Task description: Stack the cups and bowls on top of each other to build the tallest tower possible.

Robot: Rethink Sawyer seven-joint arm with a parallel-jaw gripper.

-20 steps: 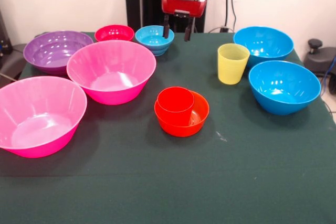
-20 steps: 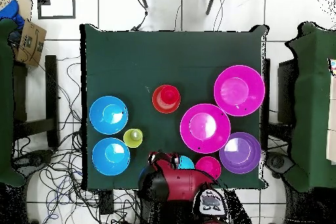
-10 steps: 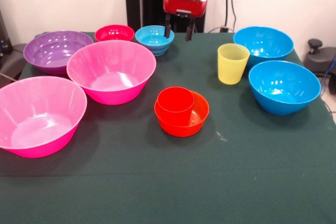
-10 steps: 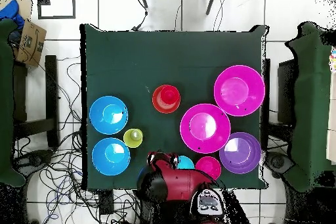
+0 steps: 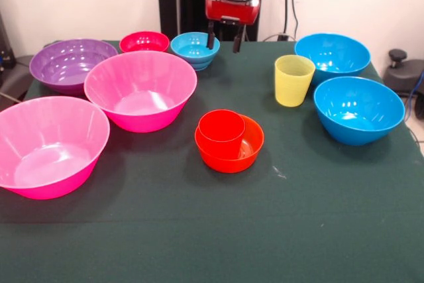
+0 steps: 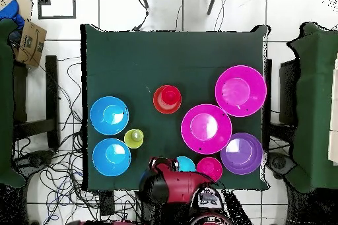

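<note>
Near pink bowl [image 5: 50,145]: set at the left front of the green table [image 5: 218,230], upright and empty; seen at the upper right of the bowls in the overhead view [image 6: 240,90]
Purple bowl [image 5: 71,64]: placed behind the near pink bowl, at the far left edge, its rim just beside the second pink bowl
Second pink bowl [image 5: 140,89]: set between the purple bowl and the table's middle, upright and empty
Small red bowl [image 5: 144,42]: found at the far edge, just behind the second pink bowl and just beside the light-blue bowl
Small light-blue bowl [image 5: 195,50]: placed at the far edge, upright; one gripper finger is seen at its right rim, though contact cannot be judged
Gripper [image 5: 225,36]: held above the far edge of the table, its two dark fingers parted with nothing between them; the left finger hangs by the light-blue bowl's right rim, the right finger over bare cloth
Tower so far: the red cup [image 5: 222,134] is seated upright inside the small orange bowl [image 5: 229,144], toward its left side, near the table's middle; nothing else is stacked on it
Yellow cup [image 5: 293,80]: stood upright on the cloth, right of centre, near the two blue bowls
Far blue bowl [image 5: 332,54]: set at the far right, behind the other blue bowl
Near blue bowl [image 5: 358,109]: set at the right edge, upright and empty
</note>
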